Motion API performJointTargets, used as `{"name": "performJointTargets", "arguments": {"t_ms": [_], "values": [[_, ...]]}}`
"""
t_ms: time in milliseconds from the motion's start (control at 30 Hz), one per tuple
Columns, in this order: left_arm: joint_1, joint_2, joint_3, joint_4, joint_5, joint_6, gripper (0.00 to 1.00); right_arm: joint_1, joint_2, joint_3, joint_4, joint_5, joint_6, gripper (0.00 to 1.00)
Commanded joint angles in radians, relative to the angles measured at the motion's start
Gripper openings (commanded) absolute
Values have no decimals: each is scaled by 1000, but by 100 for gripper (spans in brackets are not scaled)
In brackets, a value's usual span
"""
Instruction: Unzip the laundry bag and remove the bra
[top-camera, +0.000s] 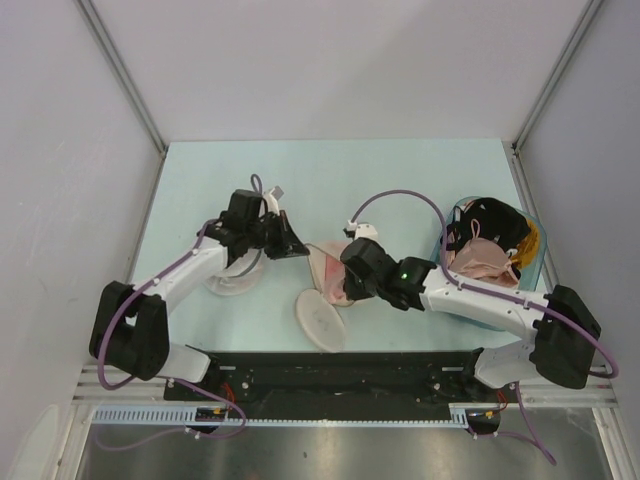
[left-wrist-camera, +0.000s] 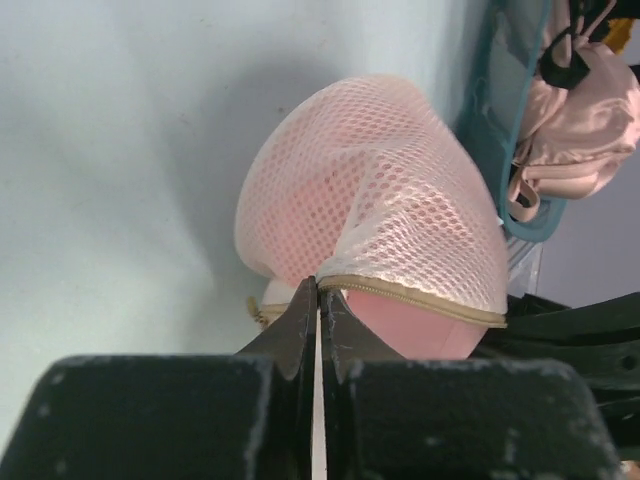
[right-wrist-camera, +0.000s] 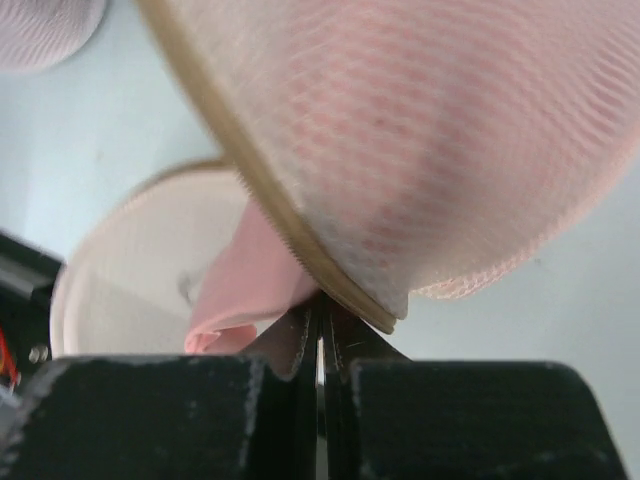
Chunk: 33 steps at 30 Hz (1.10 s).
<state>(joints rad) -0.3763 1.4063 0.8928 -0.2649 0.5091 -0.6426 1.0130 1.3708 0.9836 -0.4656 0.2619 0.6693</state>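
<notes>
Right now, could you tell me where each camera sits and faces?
Top external: above and behind, looking down on the pale green table; both arms show.
Left wrist: behind the shut left claw, facing the cream-beige domed mesh laundry bag.
Right wrist: behind the shut right claw, facing its zip rim and the pale pink fabric bra.
All share the bag.
</notes>
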Motion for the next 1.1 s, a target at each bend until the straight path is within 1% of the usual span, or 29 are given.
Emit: {"name": "performJointTargets", "arguments": {"t_ms": [0,133,233,333,367,433,467,600,633,767,833,967,1067], "values": [[5,-33,121,-22,55,58,1,55,-78,-11,105,-177,-121,0],[4,-4,155,-51,48,86,0,52,-162,-13,198,-225,-143,0],[1,25,135,-48,72,81,0,47,-236,-14,277,-245,-143,0],[-10,33,109,-31,68,77,0,39,-309,-11,356,-251,-128,0],[-12,36,104,-30,66,75,0,38,-326,-11,405,-285,-125,0],[-16,49,91,-20,68,72,1,22,-363,-10,452,-315,-109,0],[-19,54,87,-14,66,70,0,15,-372,-8,508,-332,-103,0],[-36,62,66,3,63,60,0,-39,-407,-7,596,-326,-54,0],[-39,62,60,7,63,57,0,-68,-414,-6,610,-322,-42,0],[-59,53,49,16,66,47,0,-125,-401,-6,709,-349,13,0],[-65,48,44,24,72,35,0,-136,-380,-3,726,-349,24,0],[-79,14,63,13,106,23,0,-157,-276,-3,752,-354,61,0],[-84,-52,98,-22,101,20,0,-157,-196,-5,763,-372,67,0]]}}
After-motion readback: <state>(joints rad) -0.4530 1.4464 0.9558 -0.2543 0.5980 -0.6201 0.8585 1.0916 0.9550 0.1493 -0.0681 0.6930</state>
